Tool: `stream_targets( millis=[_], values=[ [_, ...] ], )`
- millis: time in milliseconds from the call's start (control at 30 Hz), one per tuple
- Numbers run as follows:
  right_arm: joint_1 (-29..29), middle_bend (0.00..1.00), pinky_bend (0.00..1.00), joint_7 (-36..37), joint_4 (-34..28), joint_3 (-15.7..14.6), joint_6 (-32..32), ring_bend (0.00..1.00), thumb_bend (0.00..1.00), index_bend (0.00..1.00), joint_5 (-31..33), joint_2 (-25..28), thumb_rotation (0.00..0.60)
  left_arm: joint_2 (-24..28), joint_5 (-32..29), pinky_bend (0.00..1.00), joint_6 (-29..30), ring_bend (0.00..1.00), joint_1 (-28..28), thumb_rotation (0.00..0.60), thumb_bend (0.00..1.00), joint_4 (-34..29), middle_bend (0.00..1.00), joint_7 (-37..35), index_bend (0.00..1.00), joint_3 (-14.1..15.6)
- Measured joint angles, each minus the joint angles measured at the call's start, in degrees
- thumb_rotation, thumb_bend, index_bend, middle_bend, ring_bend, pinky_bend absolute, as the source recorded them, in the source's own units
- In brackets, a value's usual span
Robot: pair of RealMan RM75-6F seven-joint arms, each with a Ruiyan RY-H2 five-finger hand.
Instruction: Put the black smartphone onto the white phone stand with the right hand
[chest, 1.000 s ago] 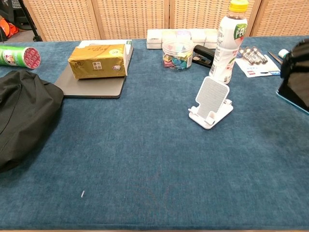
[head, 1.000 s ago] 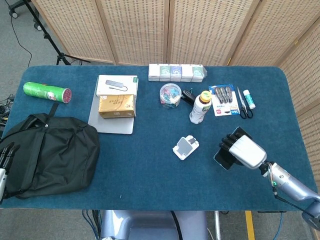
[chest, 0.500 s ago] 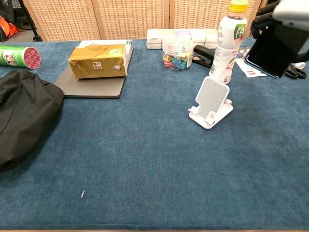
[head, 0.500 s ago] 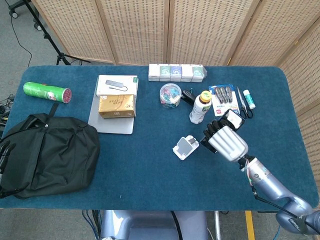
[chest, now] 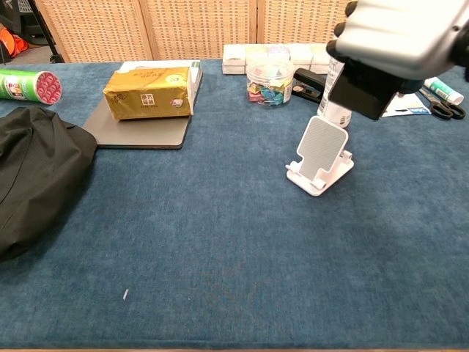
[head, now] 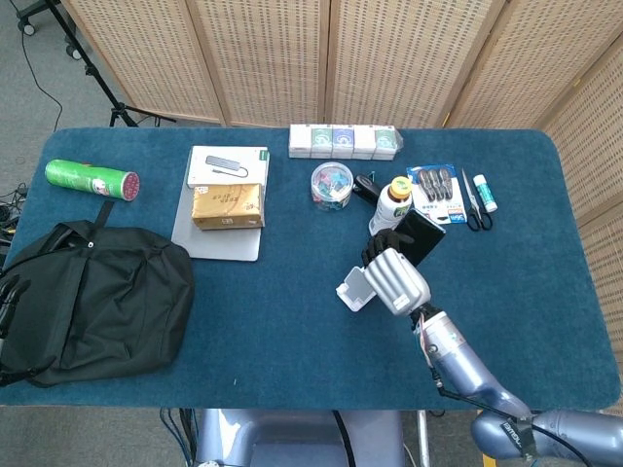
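Above phone stand (chest: 318, 155): right hand (chest: 399, 33) gripping smartphone (chest: 363, 92).

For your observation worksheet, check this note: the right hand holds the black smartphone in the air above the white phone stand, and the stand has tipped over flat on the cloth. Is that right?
Not quite. The right hand does hold the black smartphone above the white phone stand, but the chest view shows the stand upright, its backrest raised.
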Motion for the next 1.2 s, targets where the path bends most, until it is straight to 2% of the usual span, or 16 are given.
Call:
stream_targets(
  millis=[133,333,1200],
  values=[
    [1.9,0.54,0.51,-9.1,-3.4,0.6,3.7,0.44,0.26,0.57,8.0,-4.5,0.6,0.0,0.0,0.0,-0.1,0.0,-0.1,0.6,0.0,0.0,0.0,0.1,0.0,0.0],
    [4.4,0.54,0.51,-12.9,-4.9,0.3,7.2,0.43,0.26,0.57,12.8,-7.8,0.6,0.0,-0.1,0.0,-0.2,0.0,-0.1,0.6,0.0,-0.1,0.0,0.2,0.0,0.0],
    [8.1,0.54,0.51,-18.9,2.2,-3.8,15.7,0.44,0.26,0.57,14.5,-17.7,0.6,0.1,-0.2,0.0,-0.3,0.0,-0.1,0.6,0.0,-0.1,0.0,-0.3,0.0,0.1]
  ],
)
